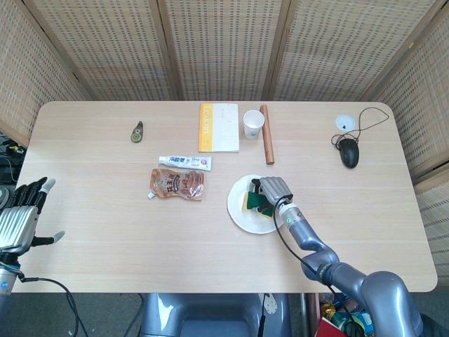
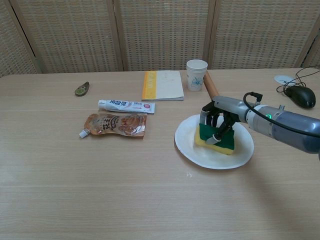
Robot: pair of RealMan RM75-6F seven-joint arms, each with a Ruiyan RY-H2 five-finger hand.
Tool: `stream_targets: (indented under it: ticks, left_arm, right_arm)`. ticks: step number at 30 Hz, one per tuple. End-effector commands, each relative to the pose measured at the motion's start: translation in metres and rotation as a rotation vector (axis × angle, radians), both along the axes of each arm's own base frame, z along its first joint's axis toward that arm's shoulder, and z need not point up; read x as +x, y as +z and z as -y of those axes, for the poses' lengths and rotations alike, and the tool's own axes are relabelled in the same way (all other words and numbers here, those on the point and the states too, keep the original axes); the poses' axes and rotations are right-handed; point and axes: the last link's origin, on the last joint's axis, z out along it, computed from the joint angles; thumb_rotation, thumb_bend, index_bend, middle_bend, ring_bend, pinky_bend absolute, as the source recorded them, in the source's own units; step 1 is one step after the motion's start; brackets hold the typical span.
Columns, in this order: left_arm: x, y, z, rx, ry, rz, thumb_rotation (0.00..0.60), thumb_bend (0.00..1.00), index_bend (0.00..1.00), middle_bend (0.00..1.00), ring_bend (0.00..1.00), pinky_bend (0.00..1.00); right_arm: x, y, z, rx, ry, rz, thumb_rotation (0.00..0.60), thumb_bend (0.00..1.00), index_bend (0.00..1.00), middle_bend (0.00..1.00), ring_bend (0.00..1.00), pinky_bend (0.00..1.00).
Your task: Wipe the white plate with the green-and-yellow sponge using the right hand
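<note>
Both views: right hand (image 2: pixel 218 119) grips sponge (image 2: pixel 216 139) on plate (image 2: pixel 190 147); only head view: left hand (image 1: pixel 21 216), fingers spread, empty.

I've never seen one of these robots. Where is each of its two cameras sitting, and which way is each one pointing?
Head view: high up, looking steeply down on the table; shows the left hand at the near left edge and the right hand.
Chest view: low, looking across the table toward the wicker screens; shows only the right arm and hand.
Shared: the right hand pressing the sponge onto the white plate, plus the book and cup.
</note>
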Motion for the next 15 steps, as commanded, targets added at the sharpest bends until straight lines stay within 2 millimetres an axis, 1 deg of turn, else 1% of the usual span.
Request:
stream_targets:
  ticks: [1,15]
  left_arm:
    - [0.0,0.0004,-0.0001,0.001,0.0,0.001,0.6,0.0,0.0,0.0,0.0,0.0]
    - [0.0008,0.0002,0.0013,0.0,-0.004,0.004,0.6,0.0,0.0,0.0,0.0,0.0]
  right_arm:
    - [-0.0012,-0.001,-0.0002,0.001,-0.001,-0.008,0.6,0.2,0.49,0.53,0.42,0.68]
    - [-0.0068,-0.0036,-0.0022,-0.002,0.001,-0.026,0.6,0.21,0.49,0.53,0.42,0.68]
